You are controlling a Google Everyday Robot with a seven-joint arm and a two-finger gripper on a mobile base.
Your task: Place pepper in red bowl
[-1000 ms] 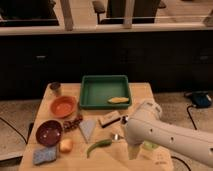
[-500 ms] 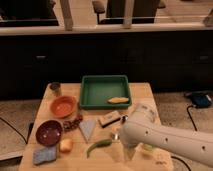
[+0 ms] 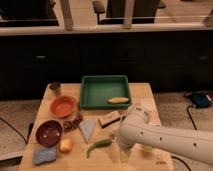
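On the front strip of the wooden table, the pepper lies flat, just where it lay half a second ago. Its stalk end points right, toward me. My gripper hangs just right of that end. It has come a little lower and further left since the earlier frame, and my white arm now covers more of the table's right front corner. Whether the gripper is apart or together I cannot tell, but it does not touch the pepper. Nothing else on the table has shifted.

The pepper is near the front edge, with only a narrow band of bare wood before the drop. To its left sit a small yellow-orange fruit and a blue sponge, with the dark maroon bowl just behind them. The red-orange bowl stands further back on the left, well apart from the pepper. Between them lie a pale wedge and a dark red cluster. A brown block lies behind the pepper. The green tray, holding a yellow piece, fills the back middle.
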